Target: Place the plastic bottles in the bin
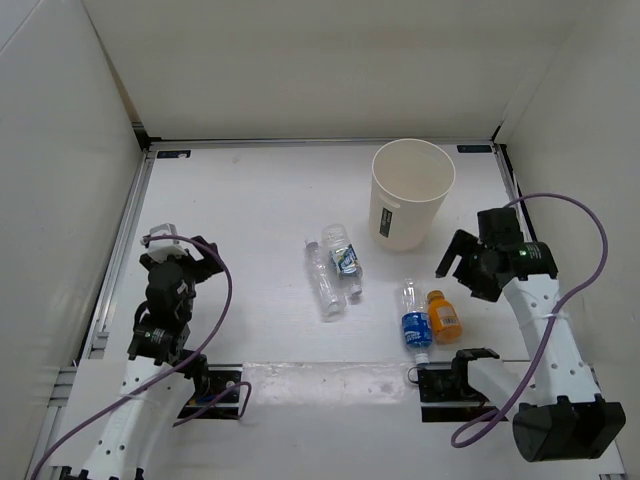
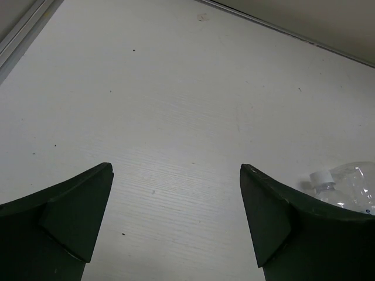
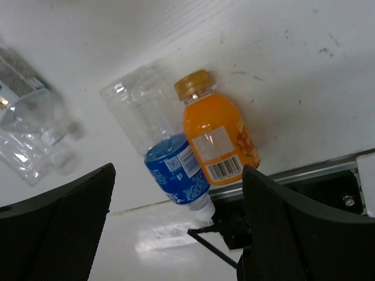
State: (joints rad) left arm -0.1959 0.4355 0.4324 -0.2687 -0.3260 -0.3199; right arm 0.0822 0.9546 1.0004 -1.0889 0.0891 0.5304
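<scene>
1. Right wrist view: the right gripper (image 3: 176,175) hangs above the table (image 1: 250,200) with its jaws spread wide, grasping nothing.
2. Below it lie two of the plastic bottles, side by side and touching: the short orange bottle (image 3: 214,132) and a blue-labelled bottle (image 3: 170,158). Their caps point opposite ways.
3. In the top external view this pair, the orange bottle (image 1: 444,315) and the blue-labelled bottle (image 1: 415,318), lies near the table's front edge, close to the right arm's base.
4. The left gripper (image 2: 176,170) is likewise released over bare table. A white cap (image 2: 322,178) of a clear bottle shows past its right finger.
5. Near the table's middle lie the plain clear bottle (image 1: 323,280) and the second labelled bottle (image 1: 343,255), close beside each other.
6. The bin (image 1: 400,225) stands upright toward the back, right of centre, beyond the right gripper (image 1: 455,258). All four bottles are outside it.
</scene>
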